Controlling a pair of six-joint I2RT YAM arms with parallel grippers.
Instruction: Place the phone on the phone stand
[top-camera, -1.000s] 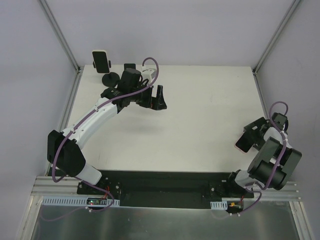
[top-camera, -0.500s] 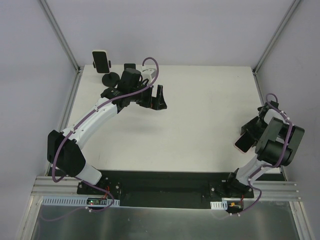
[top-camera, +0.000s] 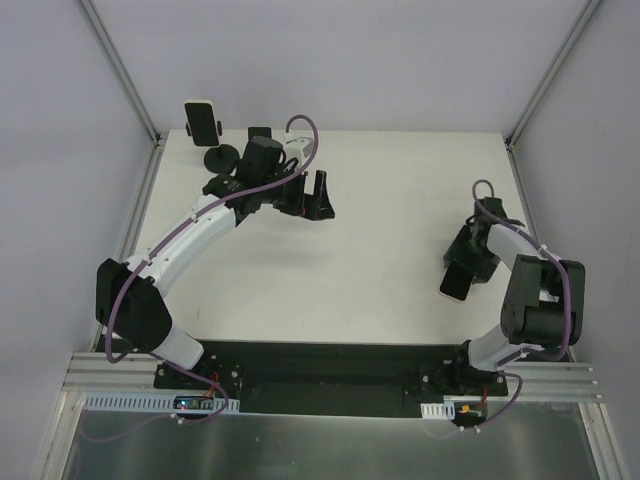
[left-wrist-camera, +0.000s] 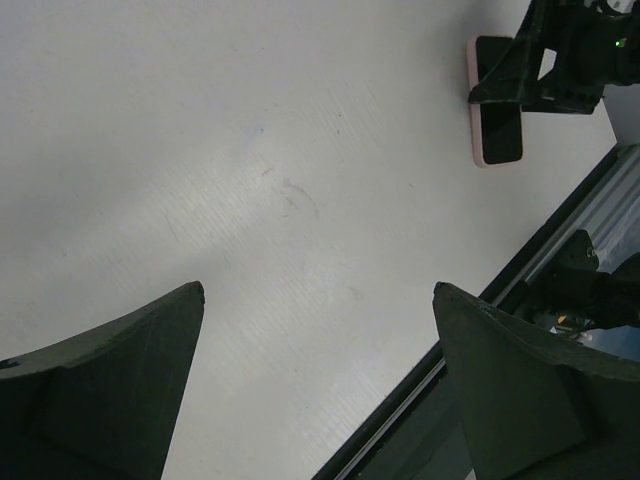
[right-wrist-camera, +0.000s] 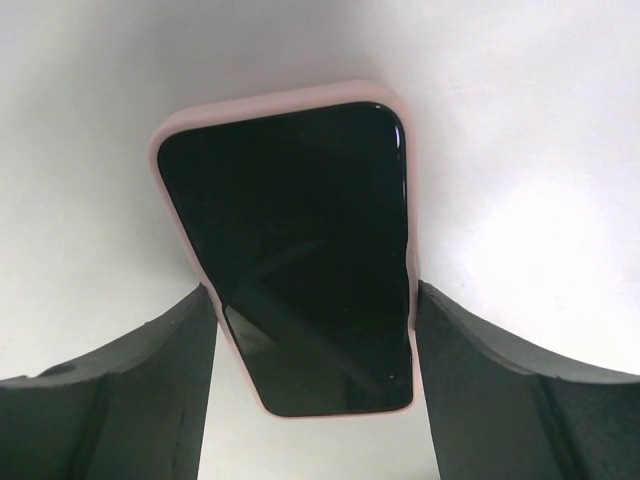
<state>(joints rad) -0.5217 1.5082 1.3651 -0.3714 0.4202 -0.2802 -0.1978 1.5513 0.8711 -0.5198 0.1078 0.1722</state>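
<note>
Pinching the phone (right-wrist-camera: 300, 250) across both long edges with the right gripper (right-wrist-camera: 315, 290), screen up, at four o'clock on the table (top-camera: 400, 200). Probably light, rigid, glass-slick on the face. Safest gripped on its pink-cased sides near mid-length, without hard squeezing. With the left gripper (left-wrist-camera: 318, 287) spread wide and empty around eleven o'clock, near the phone stand (top-camera: 215, 158).
</note>
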